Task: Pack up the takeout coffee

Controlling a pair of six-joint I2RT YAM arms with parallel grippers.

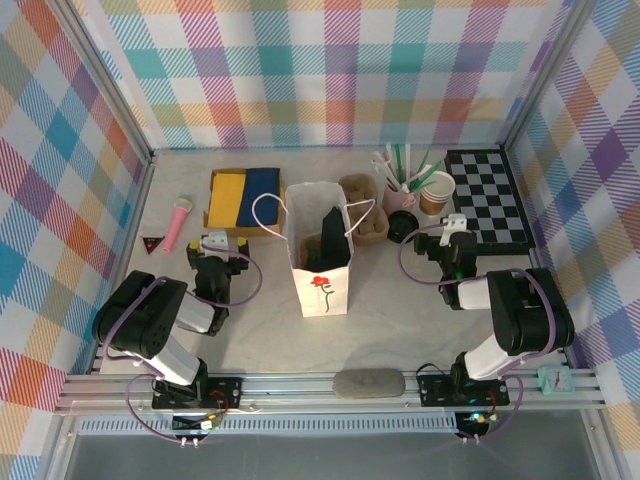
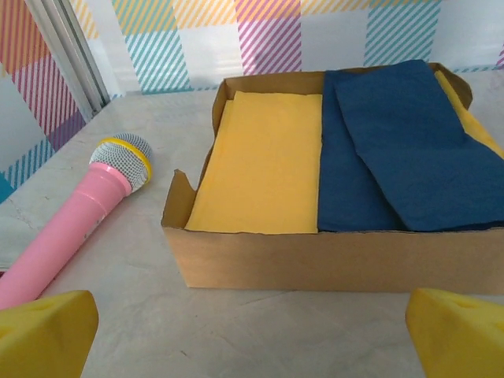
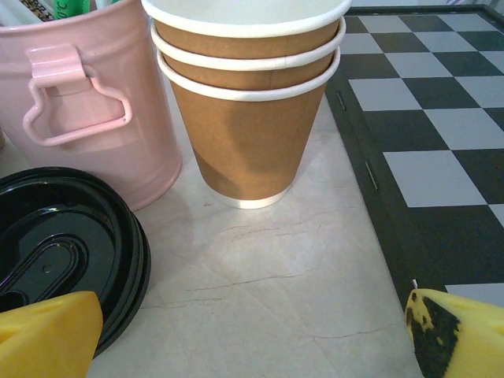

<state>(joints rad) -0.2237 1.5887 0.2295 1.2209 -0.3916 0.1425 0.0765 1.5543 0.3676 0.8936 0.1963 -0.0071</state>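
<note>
Bag as reference: white paper bag (image 1: 322,262) with a red flower print stands upright mid-worktop (image 1: 400,310). Something dark is inside it, can't tell what. Far left of bag: pink microphone (image 2: 87,213), lying flat. Between microphone and bag: open cardboard box (image 2: 331,264) with yellow and blue napkins (image 2: 268,157) in it. Left pincer (image 2: 252,339) is left of bag on the near side of the box, wide, nothing between the fingers. Just right of bag: brown pulp tray (image 1: 363,210). Further right: black lids (image 3: 63,252) stacked flat on the worktop, with the pink cup (image 3: 87,102) of straws (image 1: 400,165) behind them. Then kraft cups (image 3: 248,134), three nested, upright, tops open, just beside the pink cup. Checkerboard (image 3: 425,118) is furthest right of bag. Right pincer (image 3: 252,339) is right of bag on the near side of lids and cups, wide, empty.
</note>
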